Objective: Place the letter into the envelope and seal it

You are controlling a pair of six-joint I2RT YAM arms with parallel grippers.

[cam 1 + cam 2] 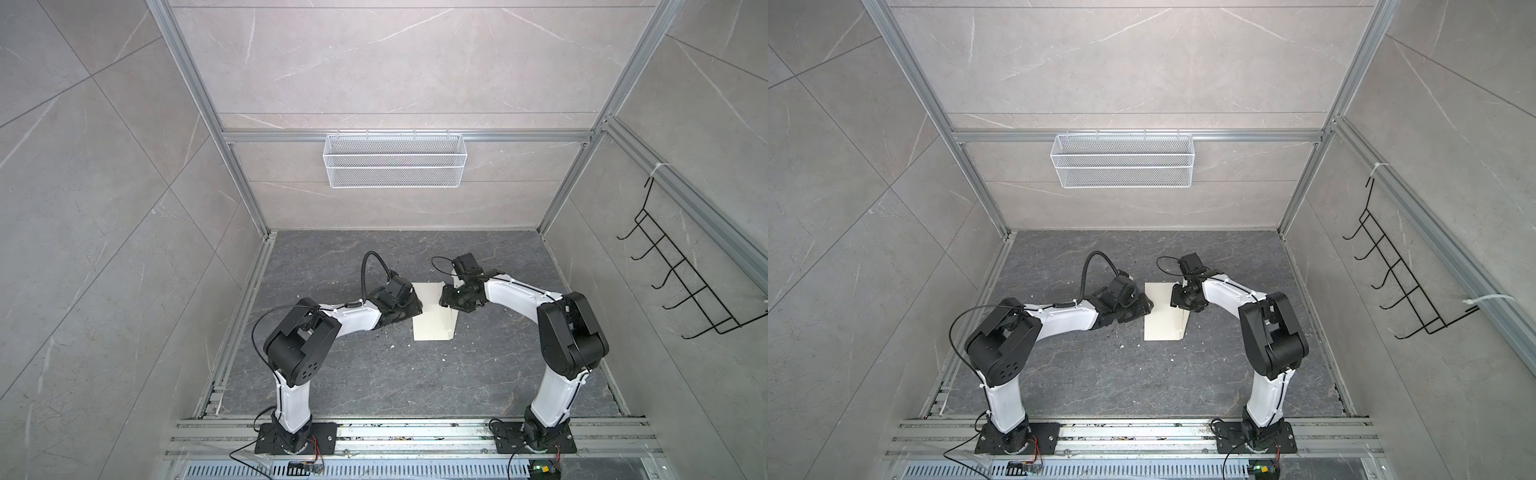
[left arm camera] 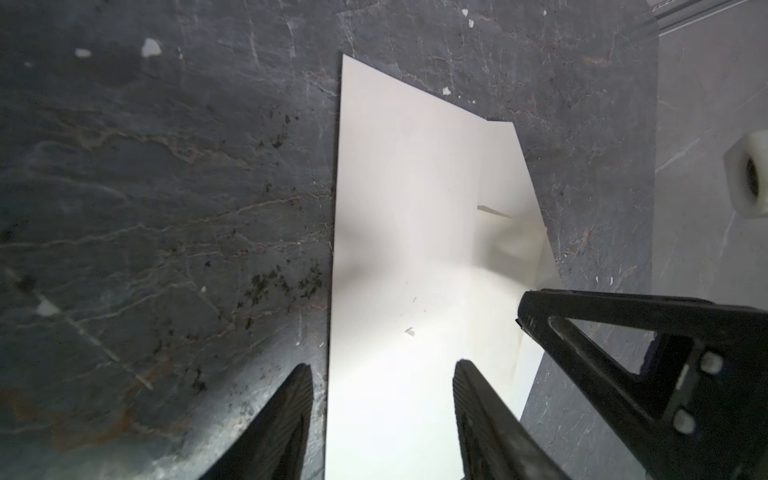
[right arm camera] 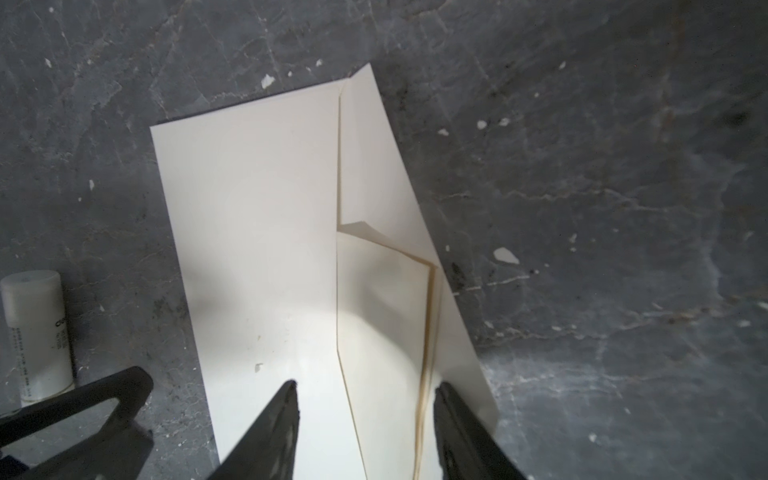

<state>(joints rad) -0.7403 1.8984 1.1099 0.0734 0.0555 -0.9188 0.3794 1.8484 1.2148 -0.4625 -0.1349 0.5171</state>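
Left gripper (image 2: 383, 365), right gripper (image 3: 368, 384): jaws apart over envelope (image 3: 249, 208); glue stick (image 3: 35, 332) lettering illegible.

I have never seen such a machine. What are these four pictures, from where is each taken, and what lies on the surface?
A left arm and a right arm of one robot stand on a dark table. Two pictures look down from above; the other two come from a camera on each wrist. A cream-white envelope lies flat between the arms, its flap open. In the right wrist view a folded sheet with tan edges, likely the letter, sits in its mouth; a white glue-stick tube is nearby. The left pincer and the right pincer stand open over the envelope; neither seems to grip it.
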